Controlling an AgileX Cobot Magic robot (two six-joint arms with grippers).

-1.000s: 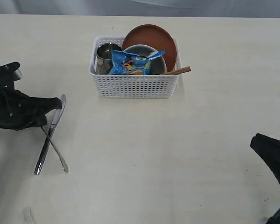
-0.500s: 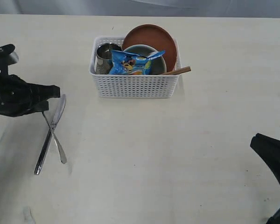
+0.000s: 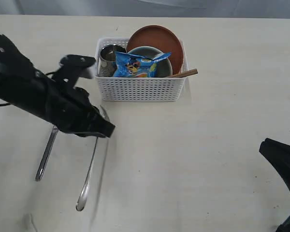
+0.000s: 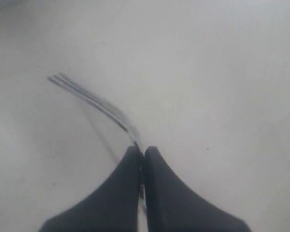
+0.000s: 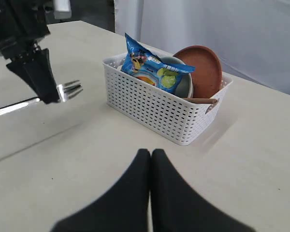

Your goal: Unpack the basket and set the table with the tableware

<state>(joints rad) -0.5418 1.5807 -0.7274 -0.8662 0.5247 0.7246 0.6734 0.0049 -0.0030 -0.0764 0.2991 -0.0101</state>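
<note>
Large pale cream tabletop, with a packed white perforated plastic basket towards its far edge.
The basket holds a reddish-brown round plate and a blue crisp bag. In front of it, the black left gripper pinches a steel fork near its tines. A steel knife lies flat just beside. The right gripper is closed and empty.

free: table right of basket and in front of it | blocked: left gripper, fork, knife off basket's front-left corner | crisp bag tops basket
</note>
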